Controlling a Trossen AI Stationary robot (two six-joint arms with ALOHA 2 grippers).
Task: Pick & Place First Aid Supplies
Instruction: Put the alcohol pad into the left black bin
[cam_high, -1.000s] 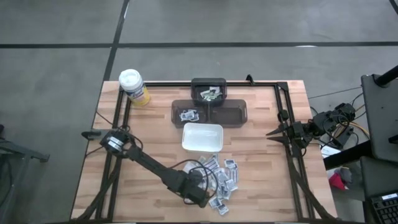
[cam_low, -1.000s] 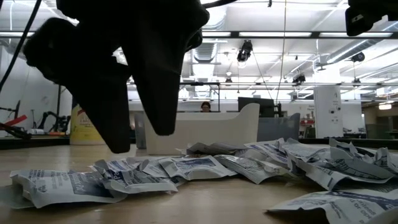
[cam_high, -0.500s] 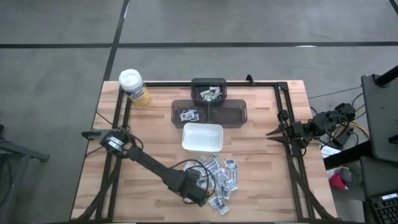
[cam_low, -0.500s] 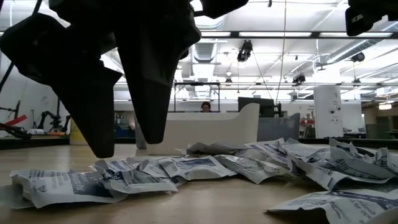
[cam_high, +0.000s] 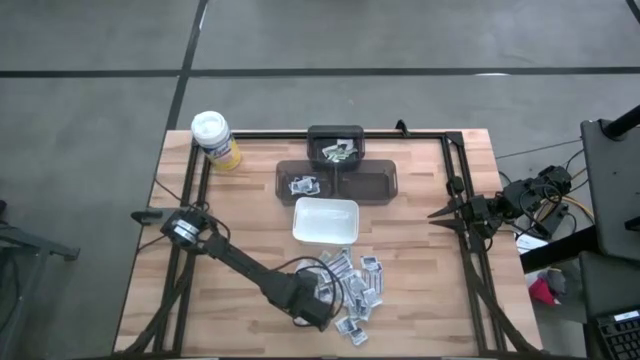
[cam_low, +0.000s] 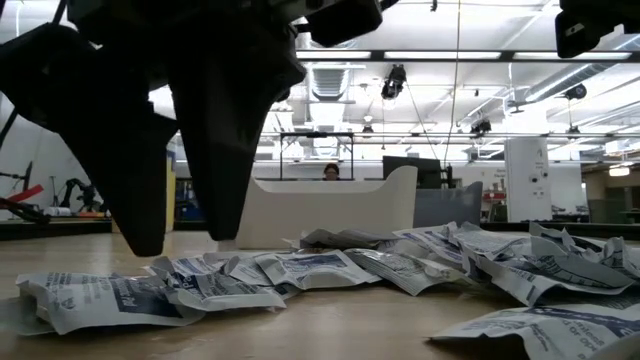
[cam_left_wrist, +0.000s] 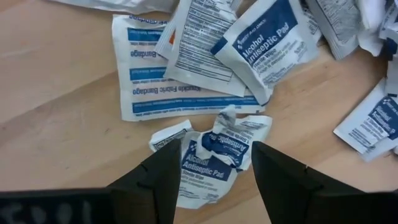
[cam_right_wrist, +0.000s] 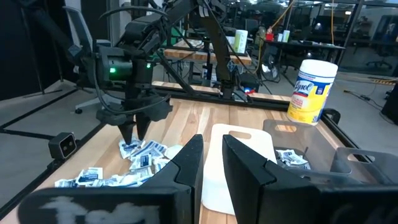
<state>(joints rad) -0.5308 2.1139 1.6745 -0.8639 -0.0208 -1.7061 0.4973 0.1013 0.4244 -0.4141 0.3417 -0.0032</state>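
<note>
High view: packets (cam_high: 355, 290) heaped near the table's (cam_high: 440, 300) near edge, right of centre; bare wood left and right of the heap. Left gripper (cam_high: 318, 318) over the heap's left end, its arm slanting across from the left rail. White dish (cam_high: 325, 221) just beyond the heap; dark trays (cam_high: 372, 184) behind it hold a few packets; yellow canister (cam_high: 216, 139) at the far left corner. Right gripper (cam_high: 436, 215) parked at the right edge, well apart.

Low view: left fingers (cam_low: 215, 170) apart, tips just above the packets (cam_low: 300, 268); dish (cam_low: 330, 210) behind.

Left wrist view: fingers open either side of a crumpled antiseptic packet (cam_left_wrist: 214, 158), nothing gripped; bandage packet (cam_left_wrist: 149, 87) beyond.

Right wrist view: right fingers (cam_right_wrist: 186, 165) slightly apart, empty; dish (cam_right_wrist: 233, 165), canister (cam_right_wrist: 314, 90) ahead.
</note>
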